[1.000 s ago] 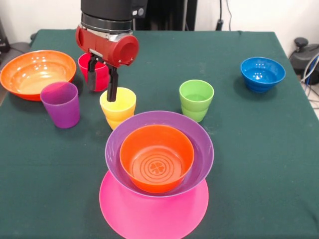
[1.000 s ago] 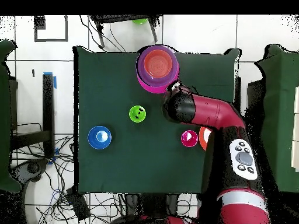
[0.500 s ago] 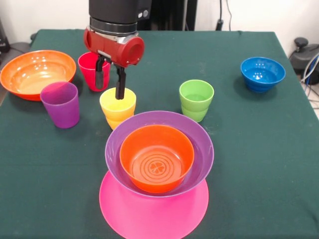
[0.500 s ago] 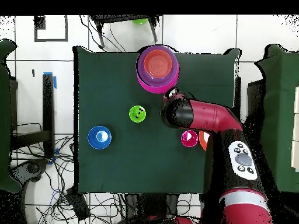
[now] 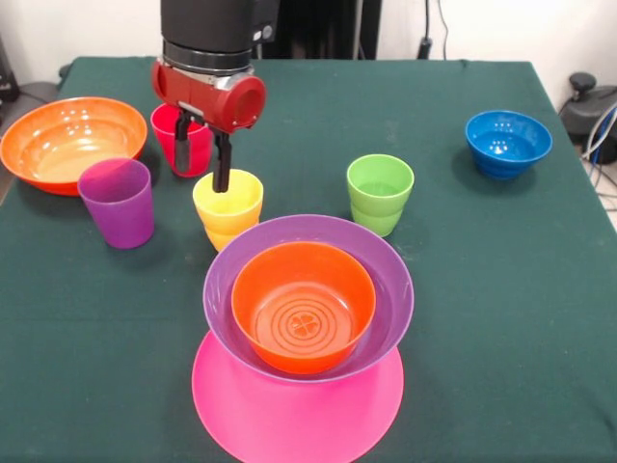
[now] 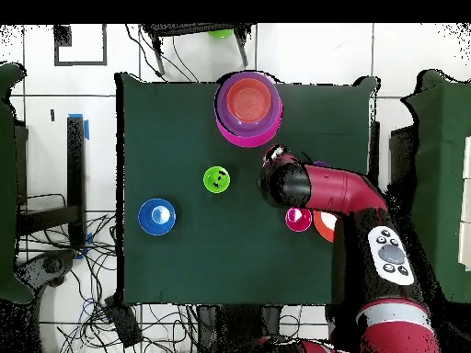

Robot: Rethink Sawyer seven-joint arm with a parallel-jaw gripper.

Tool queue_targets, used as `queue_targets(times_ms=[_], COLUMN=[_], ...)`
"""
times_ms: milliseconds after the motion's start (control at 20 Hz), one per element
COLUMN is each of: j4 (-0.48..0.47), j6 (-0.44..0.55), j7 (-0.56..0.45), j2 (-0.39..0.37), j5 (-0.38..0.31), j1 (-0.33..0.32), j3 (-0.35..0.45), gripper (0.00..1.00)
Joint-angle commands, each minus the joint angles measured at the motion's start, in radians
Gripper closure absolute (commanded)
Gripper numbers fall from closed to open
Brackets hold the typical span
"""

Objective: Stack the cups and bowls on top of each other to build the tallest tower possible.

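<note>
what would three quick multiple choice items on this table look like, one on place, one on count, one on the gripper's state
1. What sits inside the purple bowl?
A. small orange bowl
B. blue bowl
C. green cup

2. How many cups stand on the table?
A. two
B. four
C. six

3. The gripper is:
A. shut on the red cup
B. open, one finger at the yellow cup's rim
C. out of view

Answers:
1 A: the small orange bowl nests in it, over the pink plate.
2 B: red cup, purple cup, yellow cup, green cup.
3 B: its fingers stand apart.
</note>
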Motion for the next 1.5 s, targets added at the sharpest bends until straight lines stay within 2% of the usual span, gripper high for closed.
queue_targets(times_ms=[50,700,1150,1500], j4=[0.068,0.071,0.078,0.05], j6=[-0.062,-0.085,-0.116,-0.128], j7=[-0.092,-0.085,-0.086,-0.101], j2=[0.056,0.096,0.144,0.191], j5=[-0.11,-0.152,-0.189,-0.228], j1=[-0.017,-0.048,-0.084,-0.115], j3=[0.086,0.117,0.146,0.166], gripper=[0.0,0.0,0.0,0.0])
